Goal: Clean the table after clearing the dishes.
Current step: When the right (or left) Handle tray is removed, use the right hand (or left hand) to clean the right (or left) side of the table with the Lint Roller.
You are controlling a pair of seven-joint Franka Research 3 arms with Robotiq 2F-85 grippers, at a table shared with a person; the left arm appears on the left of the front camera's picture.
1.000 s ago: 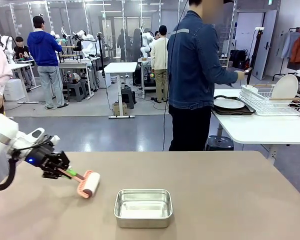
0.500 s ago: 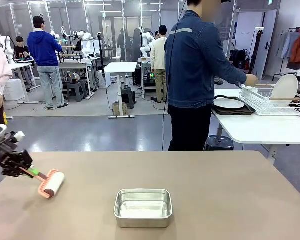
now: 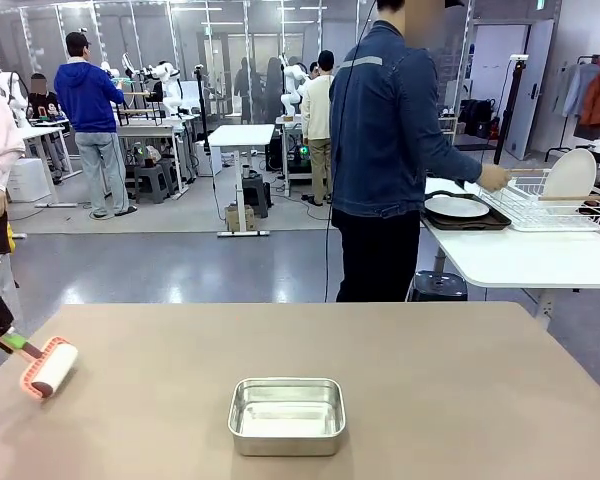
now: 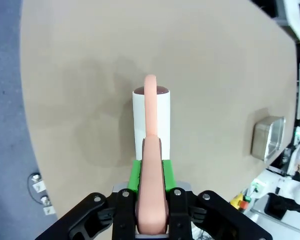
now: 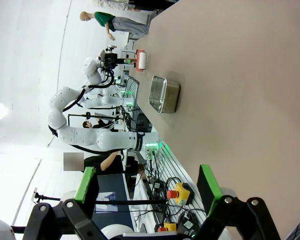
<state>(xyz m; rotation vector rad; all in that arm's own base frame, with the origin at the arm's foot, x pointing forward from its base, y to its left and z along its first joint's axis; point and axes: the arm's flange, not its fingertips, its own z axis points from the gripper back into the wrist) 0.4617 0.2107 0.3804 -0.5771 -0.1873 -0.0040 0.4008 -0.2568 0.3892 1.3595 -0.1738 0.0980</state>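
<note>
At the counter's left edge, our left hand is clamped on the salmon-pink handle of a lint roller, its green pads pressed against either side of the grip. Straight ahead of that hand's fingertips the roller's white drum lies on the brownish counter, the handle arching over its top. Farther out from this hand and off to one side, well apart from the roller, sits a square steel pan on the bare counter.

Our right hand is spread wide, its two green-padded fingers far apart with nothing between them; beyond them we see the counter stretching away to the pan and roller.

Across the floor from both hands, a person in a denim jacket stands at a white side counter, one hand at a wire rack that holds an upright white plate. Beside the rack another white plate lies on a dark tray.
</note>
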